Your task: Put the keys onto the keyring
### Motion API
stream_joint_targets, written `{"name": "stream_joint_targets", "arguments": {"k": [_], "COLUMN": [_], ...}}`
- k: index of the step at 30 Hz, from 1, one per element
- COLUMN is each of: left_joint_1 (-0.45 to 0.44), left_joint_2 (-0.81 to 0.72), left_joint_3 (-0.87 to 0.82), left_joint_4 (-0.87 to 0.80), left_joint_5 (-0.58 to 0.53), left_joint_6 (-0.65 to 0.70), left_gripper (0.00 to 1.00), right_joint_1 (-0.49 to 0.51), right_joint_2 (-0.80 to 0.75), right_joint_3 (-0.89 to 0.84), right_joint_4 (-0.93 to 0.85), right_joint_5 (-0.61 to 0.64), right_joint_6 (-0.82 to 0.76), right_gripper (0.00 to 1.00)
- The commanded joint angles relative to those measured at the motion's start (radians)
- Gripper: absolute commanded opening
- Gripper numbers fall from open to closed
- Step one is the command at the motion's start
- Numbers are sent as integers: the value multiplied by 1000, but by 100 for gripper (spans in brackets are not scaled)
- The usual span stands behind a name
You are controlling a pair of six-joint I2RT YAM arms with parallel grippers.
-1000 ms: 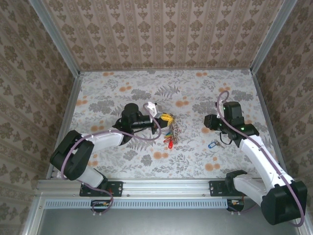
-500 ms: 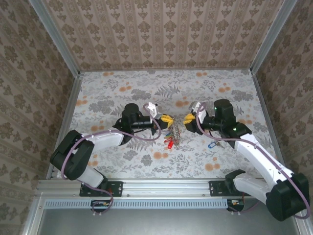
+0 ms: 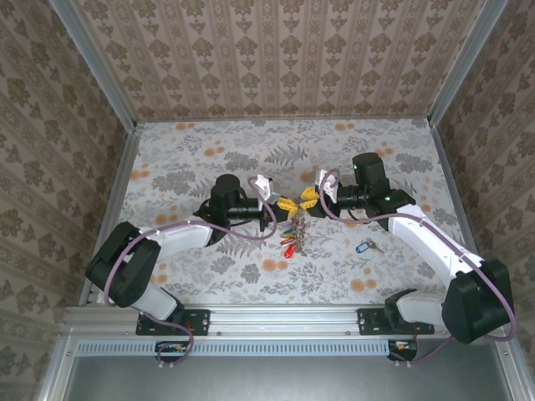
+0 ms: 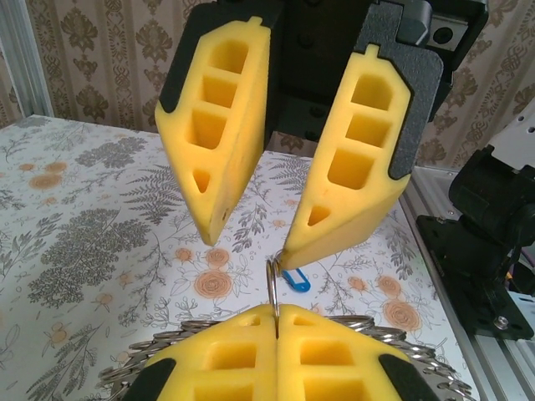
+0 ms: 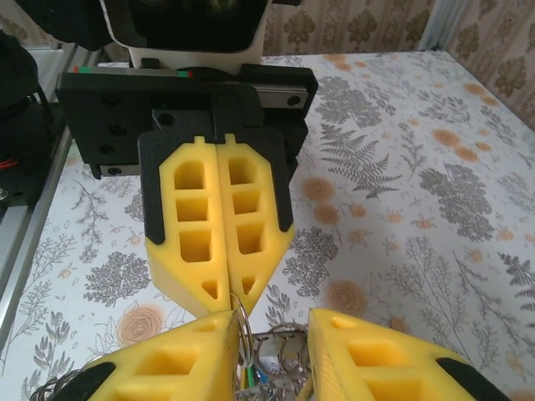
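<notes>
The keyring (image 3: 297,227), a metal ring with many silver keys and coloured tags, hangs from my left gripper (image 3: 284,203), which is shut on its wire loop (image 4: 273,284). My right gripper (image 3: 308,198) faces it tip to tip, open, with the loop (image 5: 242,327) against the inner face of one finger and nothing clamped. In the left wrist view my left gripper (image 4: 277,311) pinches the loop below the right gripper (image 4: 255,242). The right wrist view shows my right gripper (image 5: 272,330) under the left gripper (image 5: 230,294). A key with a blue tag (image 3: 364,246) lies on the table to the right.
The floral tabletop (image 3: 209,150) is walled by patterned panels with metal rails at the sides (image 3: 125,180). The bunch of keys (image 5: 280,355) dangles just under both sets of fingertips. The blue tag (image 4: 295,280) lies on the cloth beyond the grippers.
My right arm has swung left from beside the blue-tagged key to the middle and now meets the left gripper at the keyring. Its jaws narrowed a little. The left arm has stayed put.
</notes>
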State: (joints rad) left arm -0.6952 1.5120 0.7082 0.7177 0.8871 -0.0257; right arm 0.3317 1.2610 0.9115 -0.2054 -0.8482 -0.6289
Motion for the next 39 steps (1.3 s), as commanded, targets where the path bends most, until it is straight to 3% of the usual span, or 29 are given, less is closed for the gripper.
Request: {"name": "stream_joint_targets", "arguments": {"k": [1,14,24,32,39], "left_joint_1": [-6,-9,-10,-34,-46], "left_joint_2": [-5,-27,-34,-27,-19], "left_joint_3": [35,33,34,74,76], "left_joint_4": [16,-12,-38,-175,-184], "left_joint_5": [32,32,22,3,-18], "left_joint_6": [29,47,61,146,157], "left_gripper": [0,0,0,16,18], "right_joint_1": [3,3,4,4,3], "right_joint_2": [27,68,65,64,64], "right_joint_3": [48,60,61,63,62], "right_joint_4": [-77,-133,-139,-115,-98], "right_joint_5": [-71,-34,-47,-80,-97], "right_joint_6": [-70,-116,-126,-116,-106], "right_gripper": [29,24,0,0,0]}}
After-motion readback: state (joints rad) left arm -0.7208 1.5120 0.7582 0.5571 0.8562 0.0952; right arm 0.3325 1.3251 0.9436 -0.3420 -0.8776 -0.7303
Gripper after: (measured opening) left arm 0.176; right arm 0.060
